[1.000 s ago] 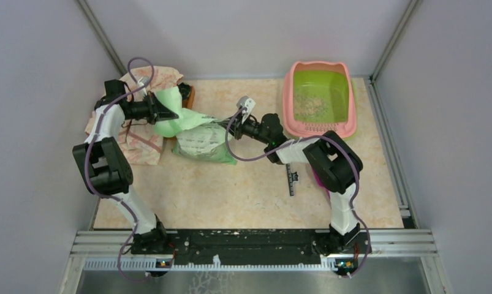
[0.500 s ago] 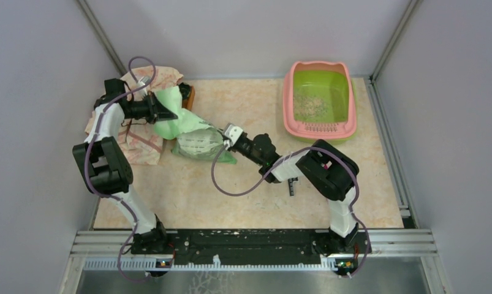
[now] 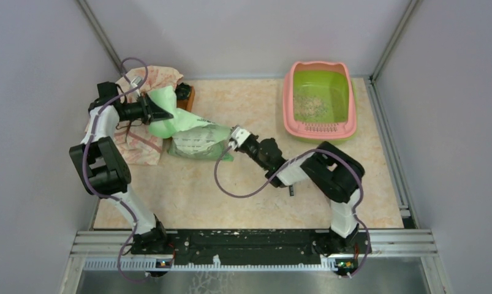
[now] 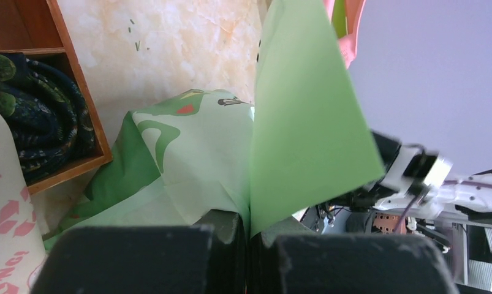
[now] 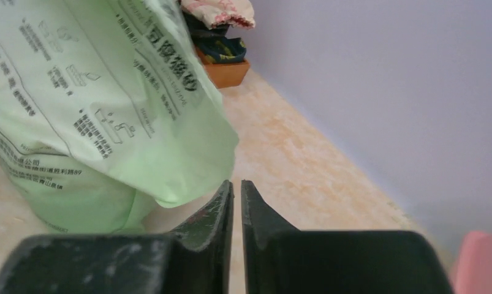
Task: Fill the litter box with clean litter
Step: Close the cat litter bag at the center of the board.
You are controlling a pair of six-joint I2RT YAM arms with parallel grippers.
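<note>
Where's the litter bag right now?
Top view: the litter bag lies left of centre, its top pinched by the left gripper beside the wooden tray, right gripper at its right end.

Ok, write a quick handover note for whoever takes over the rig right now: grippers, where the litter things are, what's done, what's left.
Left gripper: jaws shut on the top flap of the litter bag, holding that end up.
Right gripper: jaws shut on nothing, beside the bag's lower corner.
Litter box: far right of the table, apart from the bag; a thin patch of clean litter in its basin.
Done: one end of the bag gripped. Left: second hold, carry bag to box, pour.
</note>
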